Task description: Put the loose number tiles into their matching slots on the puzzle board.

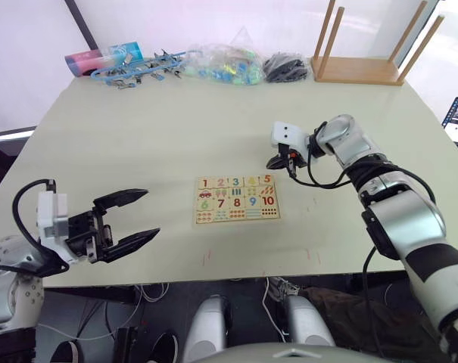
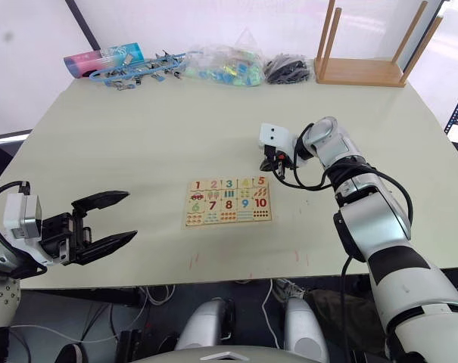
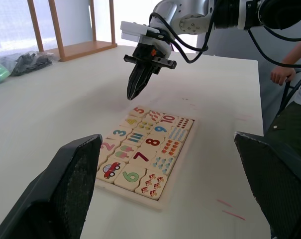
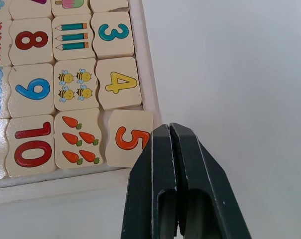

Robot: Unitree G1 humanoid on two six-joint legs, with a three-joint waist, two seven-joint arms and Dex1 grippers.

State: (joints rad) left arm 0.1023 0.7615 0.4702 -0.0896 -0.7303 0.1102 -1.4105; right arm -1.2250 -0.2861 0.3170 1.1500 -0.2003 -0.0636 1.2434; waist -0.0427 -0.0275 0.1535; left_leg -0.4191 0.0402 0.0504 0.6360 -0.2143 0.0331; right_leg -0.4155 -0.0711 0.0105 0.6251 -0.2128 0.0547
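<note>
Left eye view: nearest, the left gripper (image 1: 141, 215) hangs over the bare surface (image 1: 138, 144) well to the left of the puzzle board (image 1: 236, 199), its fingers spread wide and holding nothing. At mid-surface the board lies flat, and its top row reads 1, 2, 3, 4, 5. Just beyond its right corner the right gripper (image 1: 289, 168) points down with its fingers pressed together, empty, beside the orange 5 tile (image 4: 129, 144). From the right wrist view that tile sits slightly askew in the corner slot, its outer edge riding on the board's rim, while the yellow 4 tile (image 4: 119, 82) next to it looks seated. A good finish, I judge, is a gentle push with the closed fingertips inward and down on the 5 until it drops flush, without sliding the board. Farther back stands a wooden dowel rack (image 1: 365, 68).
</note>
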